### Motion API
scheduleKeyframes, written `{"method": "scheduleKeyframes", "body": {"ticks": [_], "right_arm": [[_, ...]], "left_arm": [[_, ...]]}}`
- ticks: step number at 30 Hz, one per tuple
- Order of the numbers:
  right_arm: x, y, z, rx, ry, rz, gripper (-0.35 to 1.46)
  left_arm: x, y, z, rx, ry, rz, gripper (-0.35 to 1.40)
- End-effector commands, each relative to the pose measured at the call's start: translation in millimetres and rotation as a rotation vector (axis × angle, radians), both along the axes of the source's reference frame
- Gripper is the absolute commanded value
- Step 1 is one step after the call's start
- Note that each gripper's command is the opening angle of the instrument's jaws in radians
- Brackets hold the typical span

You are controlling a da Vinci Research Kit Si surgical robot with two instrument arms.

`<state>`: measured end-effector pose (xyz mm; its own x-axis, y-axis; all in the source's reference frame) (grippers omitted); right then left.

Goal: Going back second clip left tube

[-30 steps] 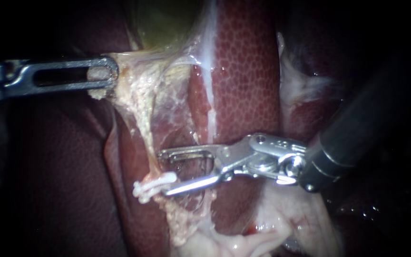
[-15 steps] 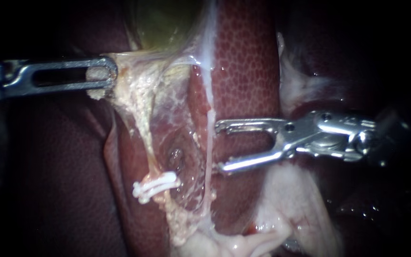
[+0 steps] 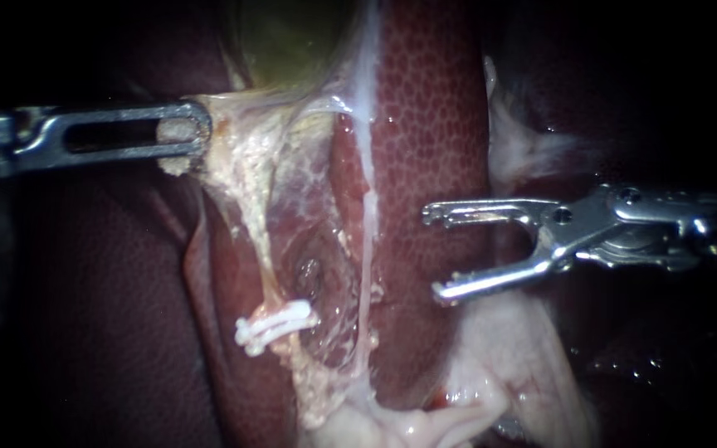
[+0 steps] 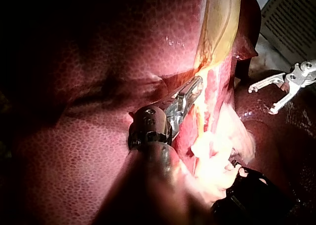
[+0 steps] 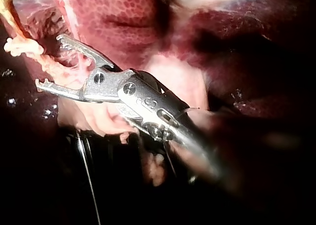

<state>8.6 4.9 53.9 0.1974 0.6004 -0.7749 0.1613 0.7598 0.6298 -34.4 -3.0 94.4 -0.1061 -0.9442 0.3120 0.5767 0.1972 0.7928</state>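
Since the earlier frames, your right instrument (image 3: 433, 253) has drawn back from the clip (image 3: 275, 325) toward the right of the endoscope view. Its jaws stand wide apart and empty over the liver (image 3: 433, 124). The white clip sits across the lower end of the left tube (image 3: 252, 220), well apart from those jaws, to their left and lower. A thin pale strand (image 3: 366, 241) and a dissected hollow (image 3: 309, 270) lie between clip and jaws. Your left instrument (image 3: 182, 133) comes in level from the left, its jaws clamped on pale tissue (image 3: 234, 124) at the tube's upper end (just below the greenish gallbladder (image 3: 292, 41)), and the tissue is stretched taut. Left wrist view: your left instrument (image 4: 190, 89) grips the same pale tissue, and your right instrument (image 4: 261, 100) stands agape, well off to the side. Right wrist view: your right instrument (image 5: 48, 59) has its jaws spread with nothing between them and pale tissue just ahead.
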Motion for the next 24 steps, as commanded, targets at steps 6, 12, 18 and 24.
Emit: {"method": "scheduleKeyframes", "body": {"ticks": [6, 12, 18, 24], "right_arm": [[-0.3, -0.1, -0.1, 0.001, -0.001, -0.003, 0.6], [-0.3, -0.1, -0.2, 0.002, -0.001, -0.002, 0.6], [-0.3, -0.1, -0.5, -0.003, -0.001, -0.002, 0.6], [-0.3, 0.0, -0.8, -0.014, -0.001, -0.003, 0.6]], "left_arm": [[-2.2, -1.5, 3.8, 0.002, 0.012, 0.03, -0.35], [-4.5, -2.7, 7.7, 0.016, 0.011, 0.056, -0.35], [-5.6, -2.7, 8.2, 0.014, 0.004, 0.072, -0.35], [-5.6, -2.6, 8.2, 0.015, 0.0, 0.079, -0.35]]}}
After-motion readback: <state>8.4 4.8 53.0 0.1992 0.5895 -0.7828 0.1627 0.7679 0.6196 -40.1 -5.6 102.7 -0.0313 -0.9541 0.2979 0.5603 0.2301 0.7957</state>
